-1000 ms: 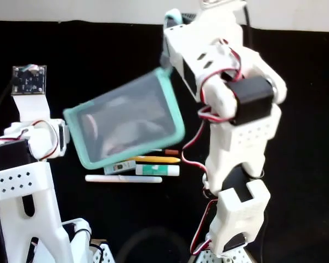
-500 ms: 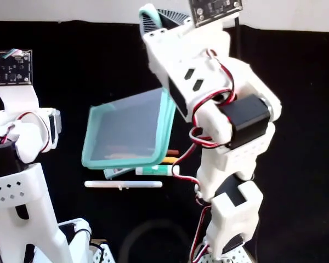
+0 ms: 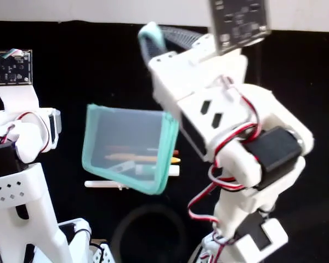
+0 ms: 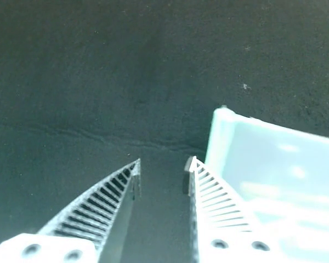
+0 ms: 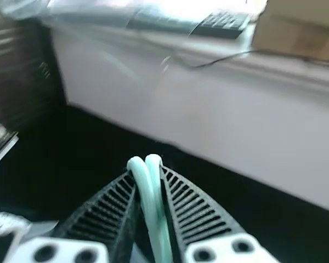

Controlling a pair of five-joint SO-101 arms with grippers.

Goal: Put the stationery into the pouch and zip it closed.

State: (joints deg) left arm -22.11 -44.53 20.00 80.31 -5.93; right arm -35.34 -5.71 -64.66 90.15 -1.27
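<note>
Both rigs are chunky white printed-plastic arms, left arm (image 3: 22,186) and right arm (image 3: 230,109), with boxy black servo motors (image 3: 271,150) in the joints and thin red, white and black wires (image 3: 213,181) looping around. Dark bare circuit-board cameras (image 3: 238,22) sit behind the jaws, one on a flat white plastic bracket (image 3: 21,101). The left gripper (image 4: 163,167) has triangular ribbed lattice fingers (image 4: 98,219), with round screw holes (image 4: 218,244) at the base.

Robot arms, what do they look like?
The left arm and right arm are chunky white plastic with black motors and little holes. Red and white wires loop along them. The left gripper and right gripper have pointed, ribbed fingers.
</note>
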